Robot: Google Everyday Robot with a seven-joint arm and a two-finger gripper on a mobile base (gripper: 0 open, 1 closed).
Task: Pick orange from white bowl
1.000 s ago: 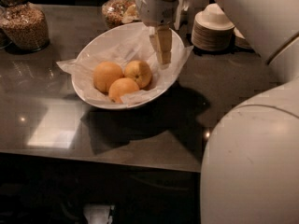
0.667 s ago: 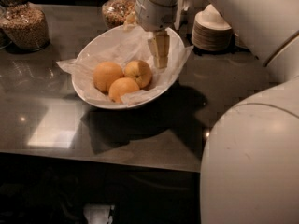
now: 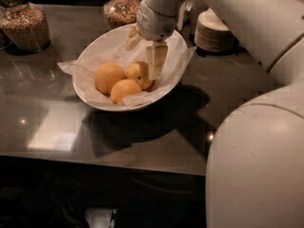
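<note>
Orange (image 3: 138,73) (palest fruit) sits in white bowl (image 3: 102,104), just beside the hand (image 3: 154,63).

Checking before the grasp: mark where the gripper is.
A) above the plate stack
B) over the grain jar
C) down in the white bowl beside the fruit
C: the gripper reaches down into the white bowl, just right of the orange.

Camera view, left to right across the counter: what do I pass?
Grain jar, deeper-orange fruit in the white bowl, the orange, gripper just right of the orange inside the bowl, stack of plates.
</note>
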